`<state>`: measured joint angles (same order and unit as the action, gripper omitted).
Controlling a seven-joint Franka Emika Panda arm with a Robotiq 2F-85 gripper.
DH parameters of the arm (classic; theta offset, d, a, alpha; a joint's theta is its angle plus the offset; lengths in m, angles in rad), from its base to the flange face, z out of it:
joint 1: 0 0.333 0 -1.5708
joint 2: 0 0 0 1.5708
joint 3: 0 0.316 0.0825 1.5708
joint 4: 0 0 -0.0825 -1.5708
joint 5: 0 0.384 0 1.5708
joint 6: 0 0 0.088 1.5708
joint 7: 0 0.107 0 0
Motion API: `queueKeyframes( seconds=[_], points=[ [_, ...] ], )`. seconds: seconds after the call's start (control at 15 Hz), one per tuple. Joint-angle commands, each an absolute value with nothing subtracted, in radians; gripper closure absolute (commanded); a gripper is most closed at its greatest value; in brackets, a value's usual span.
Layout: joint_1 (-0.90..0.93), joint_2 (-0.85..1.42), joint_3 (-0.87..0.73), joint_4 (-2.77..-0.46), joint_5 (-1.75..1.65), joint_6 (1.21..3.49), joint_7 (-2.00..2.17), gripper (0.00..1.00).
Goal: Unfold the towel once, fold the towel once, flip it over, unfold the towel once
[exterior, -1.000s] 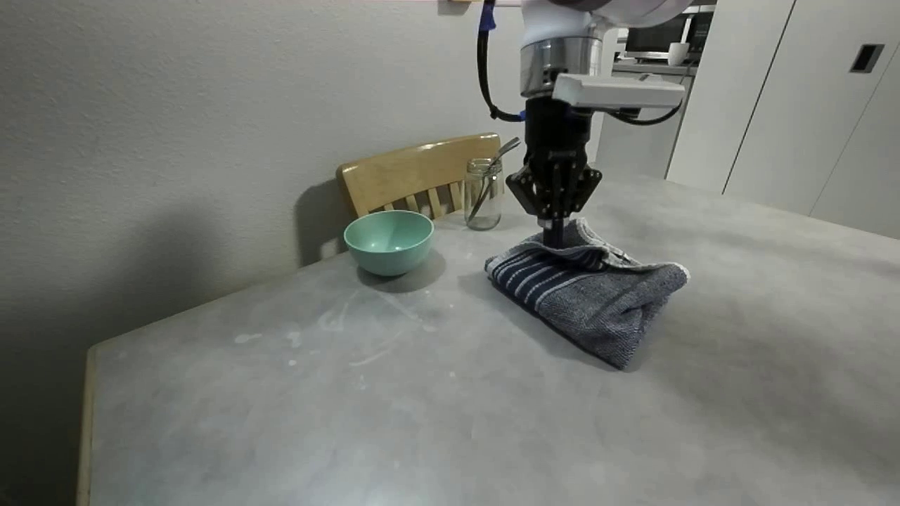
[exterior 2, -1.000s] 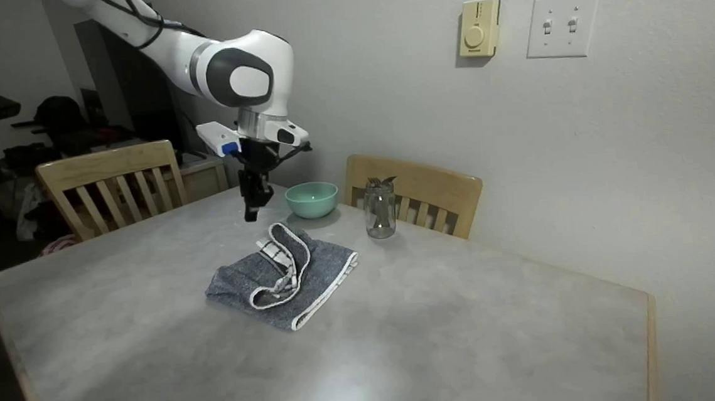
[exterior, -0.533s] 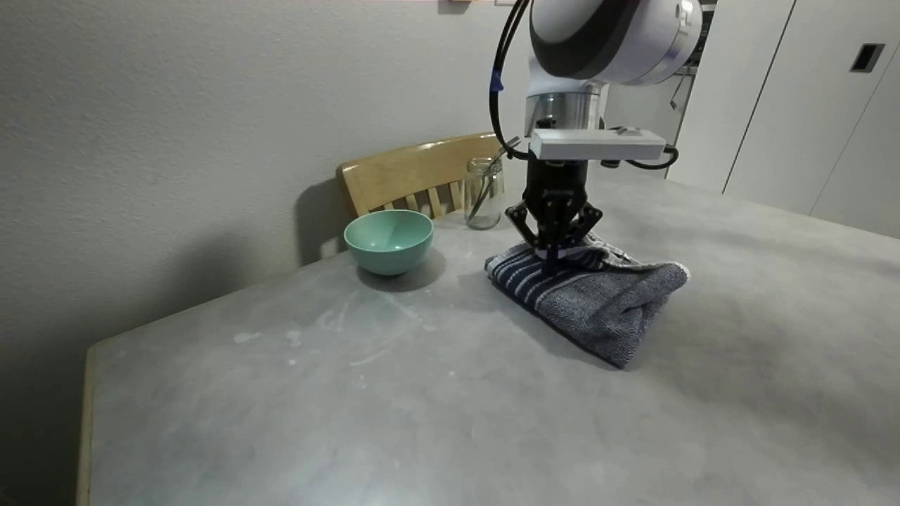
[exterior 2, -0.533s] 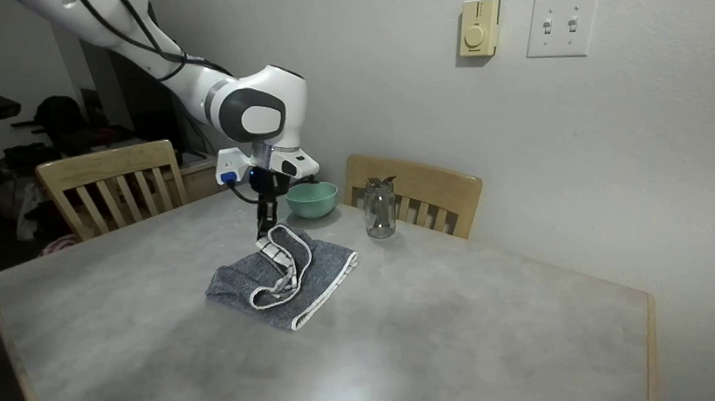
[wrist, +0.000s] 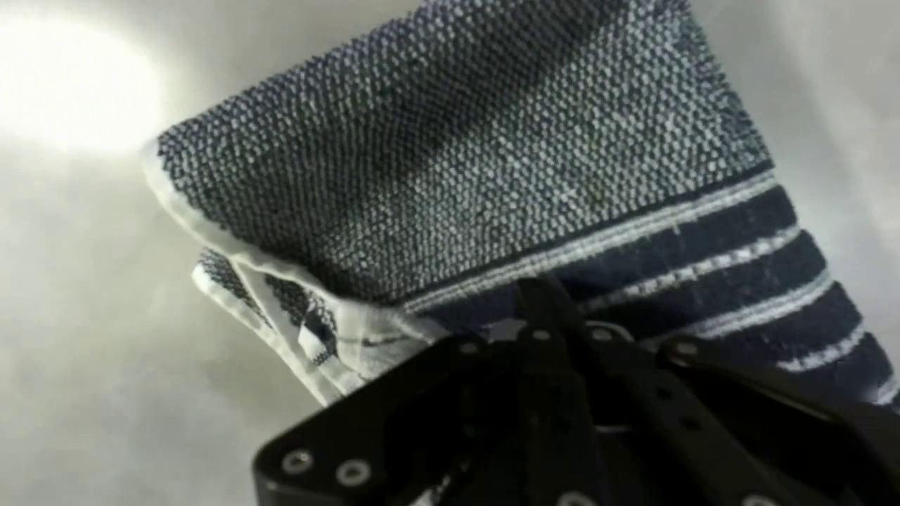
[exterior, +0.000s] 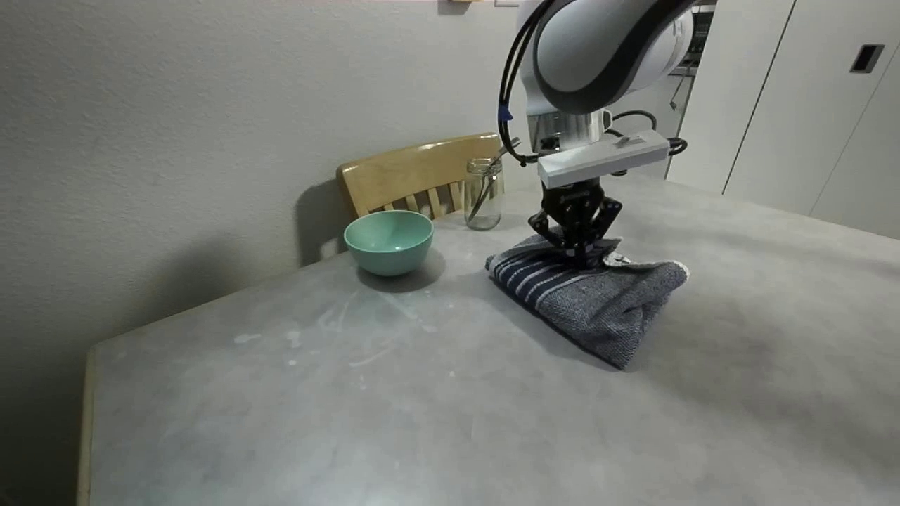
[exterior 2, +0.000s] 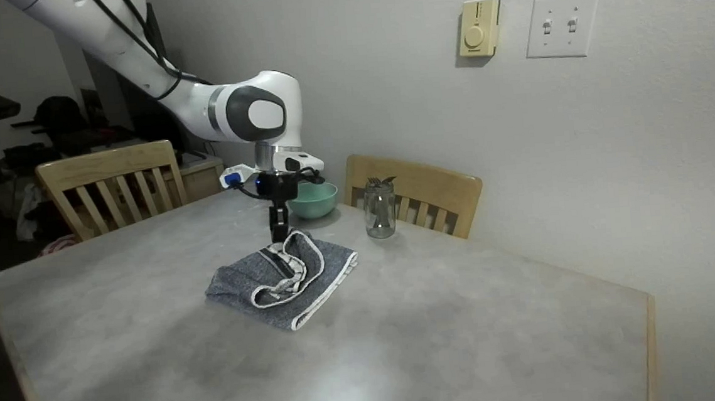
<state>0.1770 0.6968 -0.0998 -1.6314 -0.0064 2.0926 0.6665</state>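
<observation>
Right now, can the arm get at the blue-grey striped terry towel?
Likely yes: the black hand is down at the towel, nothing visible between them. It's shut, though, so a new grip would probably need opening first.

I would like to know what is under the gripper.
Under the gripper is the blue-grey towel; in the wrist view, its striped dark band shows beside the fingers. The cloth directly below the fingers is covered, so its shape there cannot be seen.
</observation>
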Motion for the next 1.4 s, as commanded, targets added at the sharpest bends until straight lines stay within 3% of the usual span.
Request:
queueKeyframes(
  seconds=[0.0, 0.8, 1.33],
  points=[
    [0.250, 0.758, -0.150, -1.527, -0.160, 1.969, 0.749, 1.00],
    [0.295, 0.943, -0.194, -1.377, -0.416, 2.020, 0.885, 1.00],
    [0.311, 0.849, -0.178, -1.406, -0.400, 2.005, 0.865, 1.00]
  ],
)
